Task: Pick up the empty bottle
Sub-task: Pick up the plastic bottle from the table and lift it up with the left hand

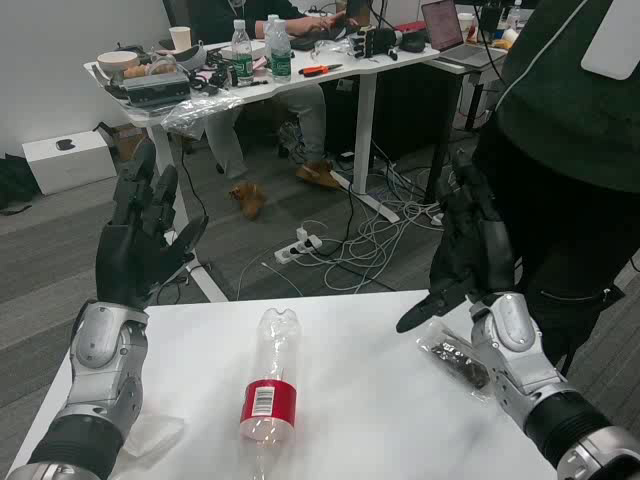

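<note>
Surroundings: a clear wrapper [152, 436] is lying at the near left of the white surface [370, 400], beside the left forearm; a clear bag of dark pieces [455, 358] is lying at the right, just beside the right wrist.
Person: a person in dark clothing [570, 130] is standing close to the far right edge of the surface, right behind the right hand.
Background: a second white desk [300, 75] with green-labelled bottles [260, 48], tools and a laptop is standing well beyond; cables and a power strip [298, 246] are trailing on the floor between.
Empty bottle: the empty bottle [272, 385], clear with a red label, is lying on its side at the centre of the surface, its base pointing far, touching neither hand.
Left hand: the left hand [140, 245] is hovering above the far left edge, fingers spread, holding nothing.
Right hand: the right hand [468, 250] is hovering over the far right edge, fingers close together and pointing up, holding nothing.
Open room: bare surface is lying on both sides of the bottle, between it and each forearm.
</note>
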You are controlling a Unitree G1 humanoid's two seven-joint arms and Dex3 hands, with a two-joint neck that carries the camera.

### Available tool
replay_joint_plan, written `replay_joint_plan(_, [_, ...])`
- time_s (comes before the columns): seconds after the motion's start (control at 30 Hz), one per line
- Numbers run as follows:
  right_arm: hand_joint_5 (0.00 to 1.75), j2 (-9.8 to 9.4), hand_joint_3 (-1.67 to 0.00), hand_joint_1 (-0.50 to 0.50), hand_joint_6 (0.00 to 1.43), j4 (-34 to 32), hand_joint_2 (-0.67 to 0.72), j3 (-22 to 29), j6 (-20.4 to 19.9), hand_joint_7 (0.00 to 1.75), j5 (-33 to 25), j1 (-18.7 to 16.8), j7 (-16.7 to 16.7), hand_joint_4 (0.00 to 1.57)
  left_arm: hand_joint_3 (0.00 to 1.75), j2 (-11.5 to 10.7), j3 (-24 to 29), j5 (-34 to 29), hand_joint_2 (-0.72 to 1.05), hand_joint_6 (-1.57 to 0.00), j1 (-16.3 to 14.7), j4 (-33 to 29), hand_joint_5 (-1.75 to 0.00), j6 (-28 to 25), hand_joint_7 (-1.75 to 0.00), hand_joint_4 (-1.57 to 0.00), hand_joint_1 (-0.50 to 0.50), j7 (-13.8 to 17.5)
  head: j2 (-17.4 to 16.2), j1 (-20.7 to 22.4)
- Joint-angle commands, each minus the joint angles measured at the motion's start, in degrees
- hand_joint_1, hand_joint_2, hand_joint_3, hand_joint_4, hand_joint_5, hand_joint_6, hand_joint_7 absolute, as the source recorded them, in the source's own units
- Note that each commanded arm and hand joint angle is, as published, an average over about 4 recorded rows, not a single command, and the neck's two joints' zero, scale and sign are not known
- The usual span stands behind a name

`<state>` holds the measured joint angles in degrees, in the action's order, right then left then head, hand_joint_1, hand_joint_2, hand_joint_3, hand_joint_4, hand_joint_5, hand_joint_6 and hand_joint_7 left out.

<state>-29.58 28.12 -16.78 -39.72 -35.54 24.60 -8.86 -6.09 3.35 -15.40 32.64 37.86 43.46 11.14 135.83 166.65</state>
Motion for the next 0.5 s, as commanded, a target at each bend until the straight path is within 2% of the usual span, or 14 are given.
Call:
replay_joint_plan(0.03, [0.00,5.32,0.00,-0.42,0.00,-30.72,0.53,22.32,9.13,0.00,19.81,-3.13,-2.39,0.00,0.00,-2.61,-1.39,-7.71,-0.64,0.00,-3.67,-19.90,0.00,-10.50,0.00,-0.07,-0.50,-12.29,-12.48,-8.14])
replay_joint_plan(0.07, [0.00,5.32,0.00,-0.42,0.00,-30.71,0.53,22.32,9.13,0.00,19.81,-3.11,-2.39,0.00,0.00,-2.61,-1.38,-7.71,-0.64,0.00,-3.64,-19.84,0.00,-10.50,0.00,-0.07,-0.50,-12.29,-11.23,-7.32])
replay_joint_plan(0.1, [0.00,5.32,0.00,-0.42,0.00,-30.66,0.53,22.32,9.13,0.00,19.81,-3.09,-2.39,0.00,0.00,-2.59,-1.38,-7.71,-0.64,0.00,-3.57,-19.71,0.00,-10.50,0.00,-0.07,-0.50,-12.26,-7.49,-4.88])
replay_joint_plan(0.5, [0.00,5.23,0.00,-0.42,0.00,-30.36,0.53,22.23,9.13,0.00,19.86,-2.80,-2.39,0.00,0.00,-2.39,-1.46,-7.71,-0.72,0.00,-3.20,-18.83,0.00,-10.50,0.00,-0.07,-0.50,-12.24,-7.60,-4.71])
